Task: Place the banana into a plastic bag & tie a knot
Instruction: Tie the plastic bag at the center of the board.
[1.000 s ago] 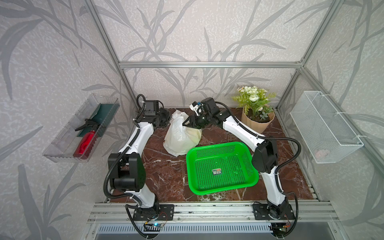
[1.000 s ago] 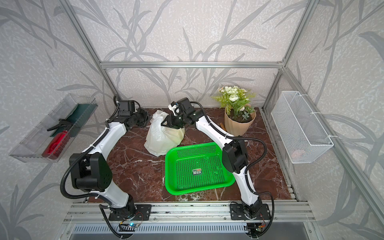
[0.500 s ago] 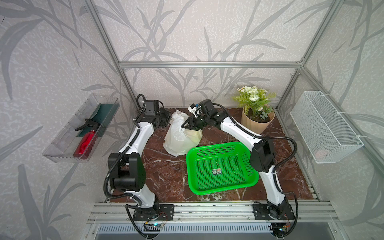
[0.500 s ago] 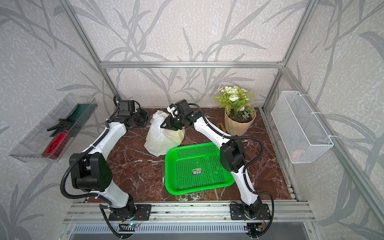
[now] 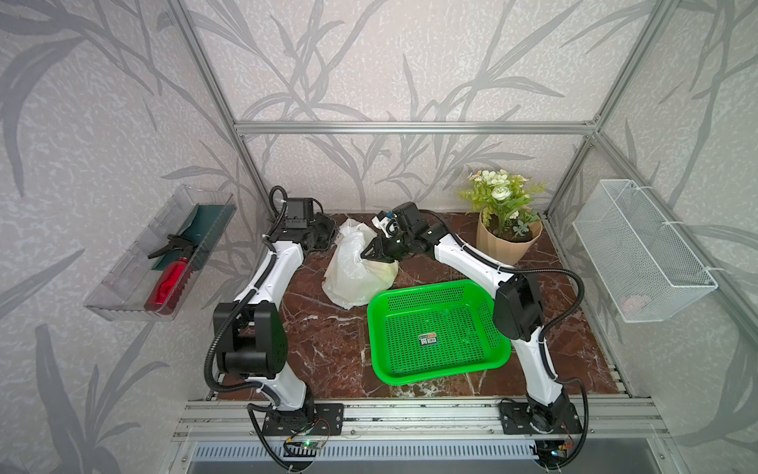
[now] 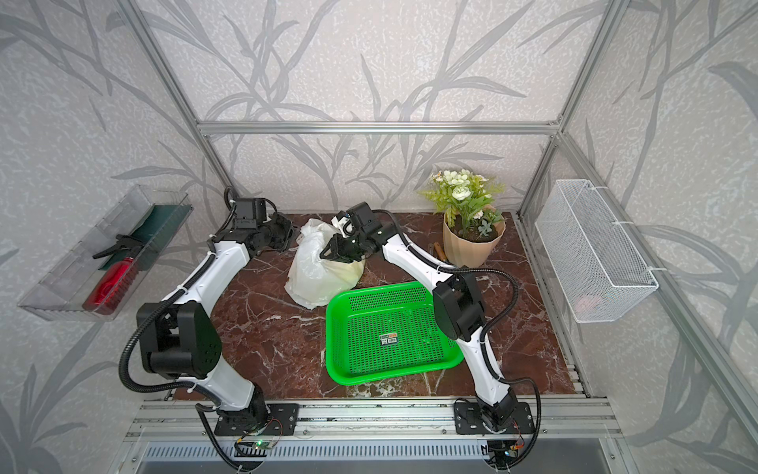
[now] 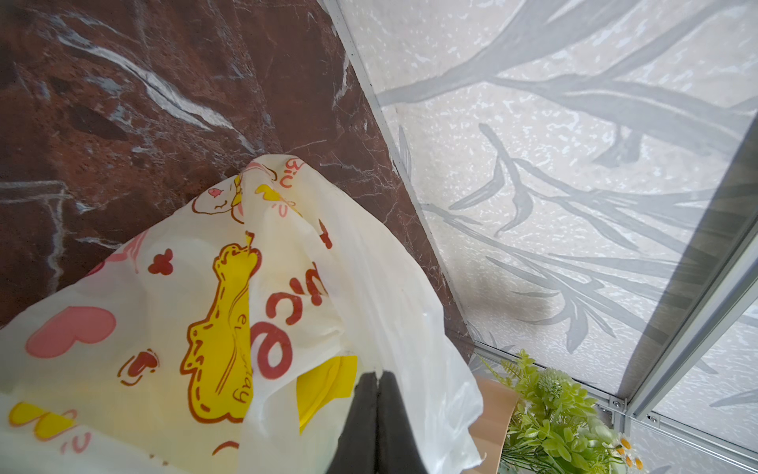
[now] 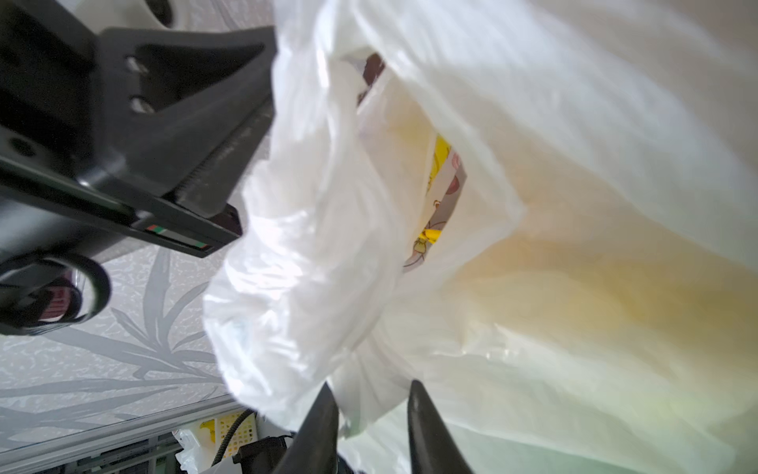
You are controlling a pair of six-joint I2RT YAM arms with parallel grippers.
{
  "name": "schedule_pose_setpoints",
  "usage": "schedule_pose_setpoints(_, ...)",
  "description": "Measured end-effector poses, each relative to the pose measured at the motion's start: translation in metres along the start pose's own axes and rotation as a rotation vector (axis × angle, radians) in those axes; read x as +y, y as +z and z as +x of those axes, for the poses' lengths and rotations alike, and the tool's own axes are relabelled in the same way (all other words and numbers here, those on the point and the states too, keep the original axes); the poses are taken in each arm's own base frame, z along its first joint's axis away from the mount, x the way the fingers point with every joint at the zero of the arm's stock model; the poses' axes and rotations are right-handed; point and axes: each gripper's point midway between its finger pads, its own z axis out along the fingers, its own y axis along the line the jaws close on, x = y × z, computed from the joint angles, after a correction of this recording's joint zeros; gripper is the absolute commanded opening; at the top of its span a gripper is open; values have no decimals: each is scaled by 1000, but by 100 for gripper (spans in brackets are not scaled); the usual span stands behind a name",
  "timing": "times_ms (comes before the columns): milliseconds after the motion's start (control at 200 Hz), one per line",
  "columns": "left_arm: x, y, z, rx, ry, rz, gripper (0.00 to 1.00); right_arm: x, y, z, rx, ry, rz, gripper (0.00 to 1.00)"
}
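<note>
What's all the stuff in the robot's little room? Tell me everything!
plastic bag: one, white with cartoon prints, back of table between the grippers
basket: one, green, front of table, beside the bag
potted plant: one, white flowers, beige pot, back right corner
tray: one, clear, left wall
spray bottle: one, red, in the tray
wire basket: one, white, right wall
table: one, reddish-brown marble
left gripper: one, black, shut on the bag's top
right gripper: one, black, open around bag plastic
</note>
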Motion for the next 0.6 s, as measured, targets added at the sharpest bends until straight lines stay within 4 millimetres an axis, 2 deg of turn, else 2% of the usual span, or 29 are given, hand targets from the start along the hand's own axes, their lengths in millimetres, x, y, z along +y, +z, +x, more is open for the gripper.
schedule_pose_setpoints(95, 0, 0, 0, 0, 2, 0, 0, -8, 3, 6, 13, 19, 10, 31)
schedule_pose_setpoints(195, 0, 0, 0, 0, 3, 0, 0, -7, 3, 5, 6, 24, 5, 32)
schedule_pose_setpoints(435, -1, 0, 2, 3, 9, 1, 0, 9, -2, -7, -25, -1, -23, 35)
schedule_pose_setpoints(600, -1, 0, 2, 4, 8, 0, 0, 19, -7, -13, -42, -22, -38, 29)
